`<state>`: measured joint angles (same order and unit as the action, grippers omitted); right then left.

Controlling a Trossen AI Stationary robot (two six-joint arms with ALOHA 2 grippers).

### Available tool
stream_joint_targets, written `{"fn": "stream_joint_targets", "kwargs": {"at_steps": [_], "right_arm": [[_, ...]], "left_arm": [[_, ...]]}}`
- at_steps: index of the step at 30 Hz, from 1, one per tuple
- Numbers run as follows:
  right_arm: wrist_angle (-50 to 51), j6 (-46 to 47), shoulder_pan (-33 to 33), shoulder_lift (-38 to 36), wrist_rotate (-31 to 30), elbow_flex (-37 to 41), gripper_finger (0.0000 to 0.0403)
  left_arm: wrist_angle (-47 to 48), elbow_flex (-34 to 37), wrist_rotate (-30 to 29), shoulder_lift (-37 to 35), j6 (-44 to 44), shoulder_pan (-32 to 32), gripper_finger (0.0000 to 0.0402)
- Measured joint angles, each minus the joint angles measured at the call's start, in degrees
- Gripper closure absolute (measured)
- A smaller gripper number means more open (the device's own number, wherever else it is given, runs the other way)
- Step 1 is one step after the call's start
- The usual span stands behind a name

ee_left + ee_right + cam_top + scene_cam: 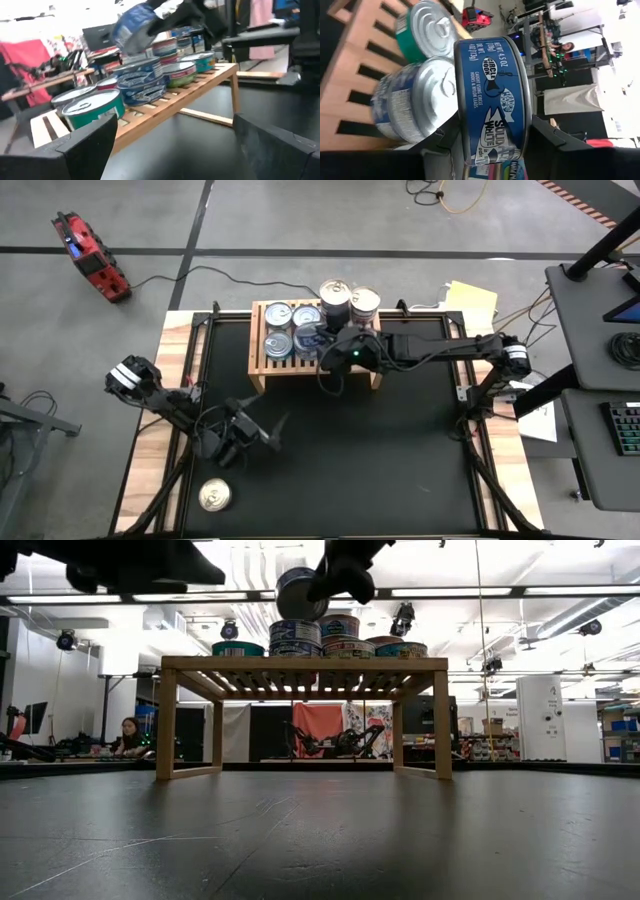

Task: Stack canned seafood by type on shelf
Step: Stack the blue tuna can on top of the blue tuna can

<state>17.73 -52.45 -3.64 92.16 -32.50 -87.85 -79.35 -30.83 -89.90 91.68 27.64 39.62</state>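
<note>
The light-wood shelf (pixel 262 365) stands at the table's far middle, legs on the black mat. Several canned seafood tins sit on its slats: silver-lidded ones (pixel 279 313) at the left, some stacked (pixel 142 82), a green-labelled one (pixel 95 107), and taller ones (pixel 336 293) at the far right. My right gripper (pixel 322 340) reaches in from the right and is shut on a blue-labelled tin (pixel 492 100) above the stacked tins (pixel 415 107). One loose tin (pixel 215 496) lies on the mat near the front left. My left gripper (pixel 262 430) hovers open over the mat, near the shelf's front. My right gripper pinches the blue tin between its two fingers, one finger (pixel 442 142) on the lid face and the other (pixel 552 140) on the opposite flat face. The label side (pixel 495 75) faces the wrist camera. The tin is tilted and lifted clear above the shelf's tins (pixel 300 595).
Bare black mat lies in front of the shelf. Wooden table borders (pixel 150 440) run along both sides. A red case (pixel 90 255) and cables lie on the floor beyond the table. Yellow paper (pixel 470 300) sits at the far right. A person (pixel 128 735) sits far behind.
</note>
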Motion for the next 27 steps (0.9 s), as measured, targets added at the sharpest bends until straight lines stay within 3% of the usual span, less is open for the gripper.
{"fn": "stream_joint_targets", "kwargs": {"at_steps": [27], "right_arm": [[-3.89,-1.99,-2.14,2.67,-0.05,0.00,0.0258]], "left_arm": [[0.22,-0.42,-0.14,-0.04,2.95,0.15,0.0022]]}}
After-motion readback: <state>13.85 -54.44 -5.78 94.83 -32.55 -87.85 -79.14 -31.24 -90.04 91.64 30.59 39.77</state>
